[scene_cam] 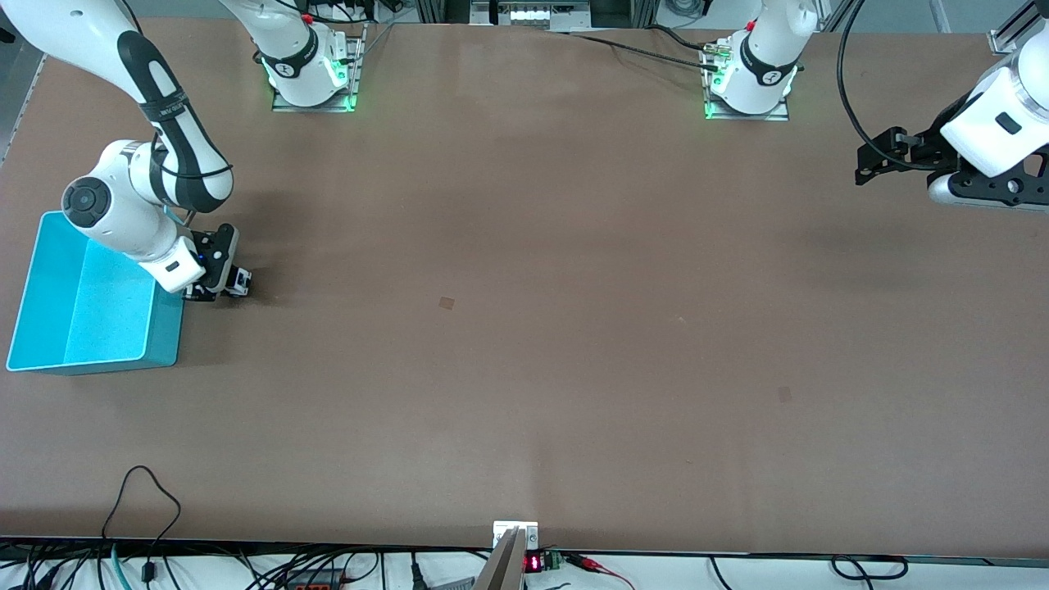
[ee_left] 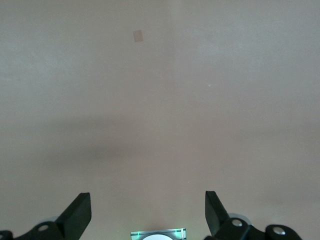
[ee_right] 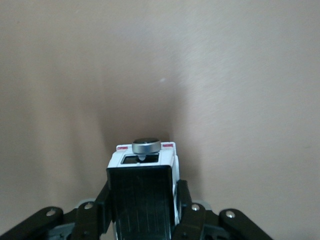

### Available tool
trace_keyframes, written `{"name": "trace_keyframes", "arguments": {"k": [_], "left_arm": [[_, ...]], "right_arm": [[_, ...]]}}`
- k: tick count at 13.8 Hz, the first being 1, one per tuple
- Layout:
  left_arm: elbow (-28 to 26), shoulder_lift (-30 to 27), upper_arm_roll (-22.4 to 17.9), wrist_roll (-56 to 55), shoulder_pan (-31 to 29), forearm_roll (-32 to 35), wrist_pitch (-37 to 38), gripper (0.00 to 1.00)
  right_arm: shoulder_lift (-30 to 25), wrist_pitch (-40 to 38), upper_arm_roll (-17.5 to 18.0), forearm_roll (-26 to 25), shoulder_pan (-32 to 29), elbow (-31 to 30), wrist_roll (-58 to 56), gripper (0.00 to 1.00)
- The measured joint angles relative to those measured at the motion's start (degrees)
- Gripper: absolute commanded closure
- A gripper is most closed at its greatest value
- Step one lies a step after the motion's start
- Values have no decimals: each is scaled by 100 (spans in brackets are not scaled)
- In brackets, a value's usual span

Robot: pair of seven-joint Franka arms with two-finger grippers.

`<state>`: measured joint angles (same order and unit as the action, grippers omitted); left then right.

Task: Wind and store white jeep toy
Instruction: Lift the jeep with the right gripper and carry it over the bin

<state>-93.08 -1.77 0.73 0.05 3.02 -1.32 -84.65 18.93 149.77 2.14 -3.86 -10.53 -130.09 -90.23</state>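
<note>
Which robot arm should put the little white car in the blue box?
The right arm. Its right gripper is shut on the white jeep toy, right beside the turquoise bin. The left gripper waits open with nothing in it, up over the left arm's end of the table.

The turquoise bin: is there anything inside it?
The visible part of the turquoise bin holds nothing; the right arm covers one corner. The white jeep toy is outside, beside it, in the right claw.

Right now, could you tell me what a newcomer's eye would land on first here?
Probably the turquoise bin at the right arm's end of the table. Just beside it, the right claw is shut on the white jeep toy, low at the tabletop. The left claw waits open in the air, holding nothing.
</note>
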Motion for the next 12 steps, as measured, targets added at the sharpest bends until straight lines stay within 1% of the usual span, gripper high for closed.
{"name": "trace_keyframes", "arguments": {"k": [3, 7, 10, 12], "left_arm": [[1, 0, 0, 0, 0, 0, 4, 0], [61, 0, -1, -3, -5, 0, 99, 0], [235, -1, -15, -5, -38, 0, 277, 0], [302, -1, -30, -25, -70, 0, 376, 0]], "right_arm": [[-15, -138, 92, 2, 142, 409, 0, 100], [-55, -541, 254, 19, 181, 1095, 103, 100], [-64, -890, 270, 20, 181, 1575, 491, 100], [-68, -1193, 270, 33, 178, 1911, 944, 100]]}}
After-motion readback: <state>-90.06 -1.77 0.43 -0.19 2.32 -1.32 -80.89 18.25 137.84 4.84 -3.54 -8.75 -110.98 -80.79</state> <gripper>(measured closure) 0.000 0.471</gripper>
